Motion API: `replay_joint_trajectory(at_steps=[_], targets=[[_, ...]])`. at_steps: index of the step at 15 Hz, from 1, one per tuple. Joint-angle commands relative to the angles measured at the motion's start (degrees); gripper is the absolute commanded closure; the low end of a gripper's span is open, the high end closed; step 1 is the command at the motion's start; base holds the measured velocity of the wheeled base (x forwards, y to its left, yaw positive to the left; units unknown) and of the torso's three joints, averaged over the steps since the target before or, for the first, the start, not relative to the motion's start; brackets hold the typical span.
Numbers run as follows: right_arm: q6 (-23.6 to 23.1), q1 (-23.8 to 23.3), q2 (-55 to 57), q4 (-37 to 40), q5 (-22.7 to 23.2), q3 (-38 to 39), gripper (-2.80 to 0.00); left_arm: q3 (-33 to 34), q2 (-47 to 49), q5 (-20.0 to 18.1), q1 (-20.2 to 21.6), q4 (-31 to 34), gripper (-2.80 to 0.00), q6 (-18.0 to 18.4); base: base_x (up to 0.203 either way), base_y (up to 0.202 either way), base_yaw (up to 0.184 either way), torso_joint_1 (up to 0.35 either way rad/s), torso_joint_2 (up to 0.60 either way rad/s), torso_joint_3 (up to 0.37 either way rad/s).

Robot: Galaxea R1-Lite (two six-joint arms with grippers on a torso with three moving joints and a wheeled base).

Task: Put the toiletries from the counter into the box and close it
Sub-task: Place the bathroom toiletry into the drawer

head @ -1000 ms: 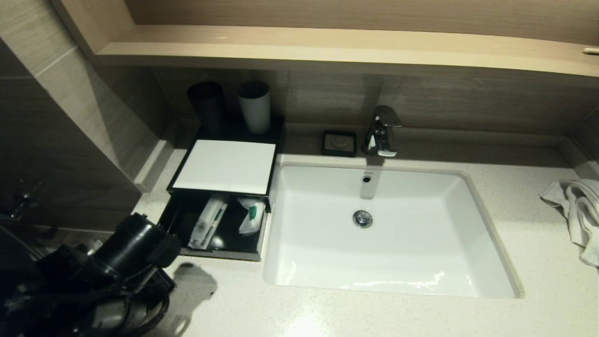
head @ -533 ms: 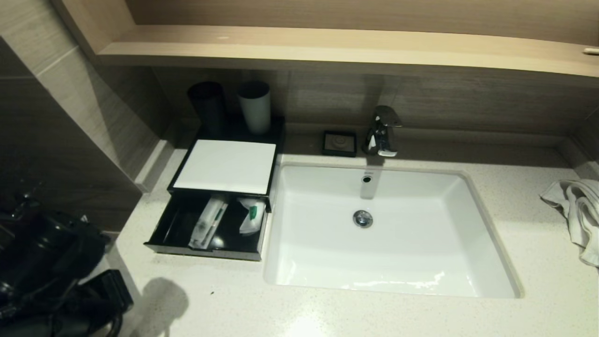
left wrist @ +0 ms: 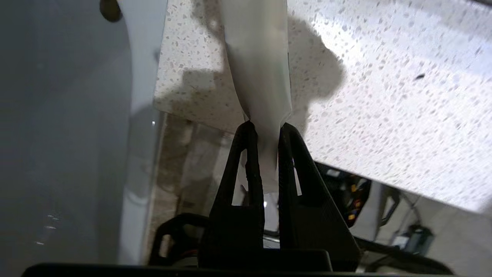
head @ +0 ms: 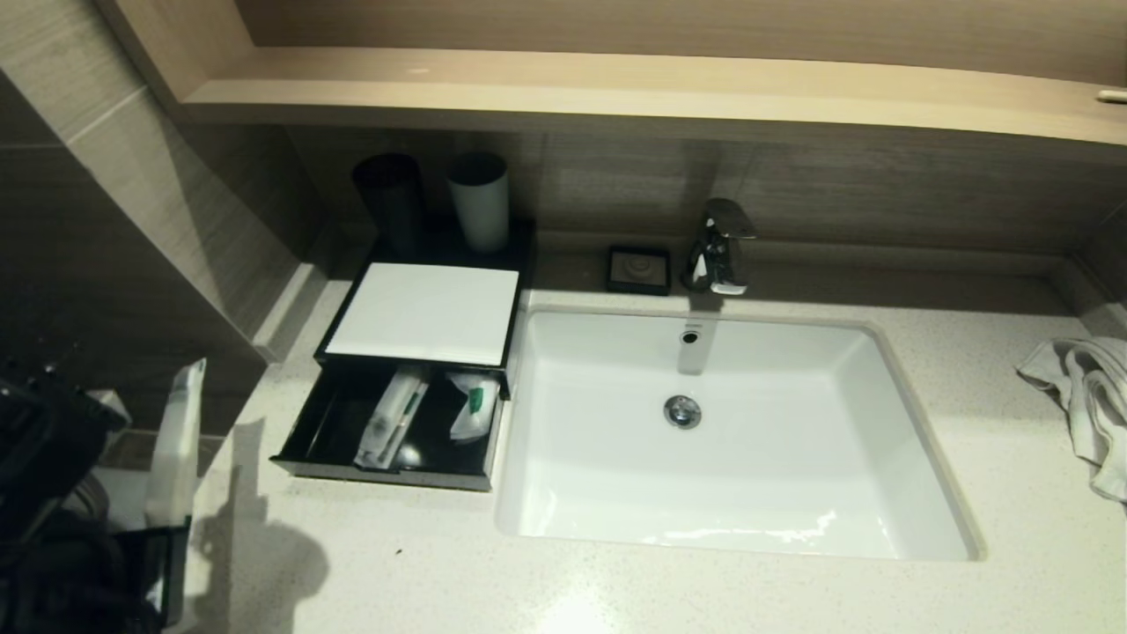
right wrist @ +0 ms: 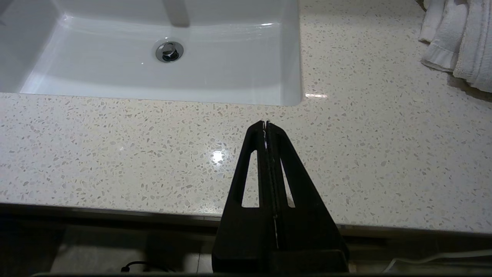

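My left gripper (left wrist: 265,129) is shut on one end of a long white toiletry packet (left wrist: 255,57). In the head view it holds the packet (head: 178,440) upright at the counter's left front edge, with the gripper (head: 163,531) just below it. The black box (head: 423,313) with a white top stands left of the sink. Its drawer (head: 326,436) is pulled open and holds a toothbrush packet (head: 387,431) and a white packet with a green mark (head: 471,407). My right gripper (right wrist: 266,124) is shut and empty above the counter's front edge, out of the head view.
The white sink (head: 731,431) fills the middle of the counter, with a tap (head: 718,246) and a small black dish (head: 638,269) behind it. Two cups (head: 480,202) stand on the back of the box's top. A white towel (head: 1087,405) lies at the right. A wall panel (head: 132,264) rises on the left.
My left arm has risen and turned at the counter's left edge. The white packet now shows upright in its gripper.
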Motion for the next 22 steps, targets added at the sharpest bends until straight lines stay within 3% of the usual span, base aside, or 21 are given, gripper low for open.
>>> replay_joint_trajectory(at_steps=[1,2,5,8,12,16,22], targets=[[0.0,0.0,0.0,0.0,0.0,0.0,0.00,0.0,-1.5,-0.7,0.0,0.9,0.00,7.5,0.000,0.000,0.000,0.000,0.00,0.000],[0.0,0.0,0.0,0.0,0.0,0.0,0.00,-0.3,-1.8,-2.3,-0.1,0.9,0.00,10.4,0.000,0.000,0.000,0.000,0.00,0.000],[0.0,0.0,0.0,0.0,0.0,0.0,0.00,-2.4,-1.0,-5.1,-0.1,1.3,0.00,14.5,0.000,0.000,0.000,0.000,0.00,0.000],[0.0,0.0,0.0,0.0,0.0,0.0,0.00,-3.3,0.4,-8.3,-0.1,4.2,0.00,15.1,0.000,0.000,0.000,0.000,0.00,0.000],[0.0,0.0,0.0,0.0,0.0,0.0,0.00,-9.4,3.9,-12.4,0.0,11.4,0.00,15.3,0.000,0.000,0.000,0.000,0.00,0.000],[0.0,0.0,0.0,0.0,0.0,0.0,0.00,-14.2,8.3,-12.9,0.0,16.2,0.00,16.5,0.000,0.000,0.000,0.000,0.00,0.000],[0.0,0.0,0.0,0.0,0.0,0.0,0.00,-15.8,13.3,-14.1,0.0,16.3,0.00,16.5,0.000,0.000,0.000,0.000,0.00,0.000]])
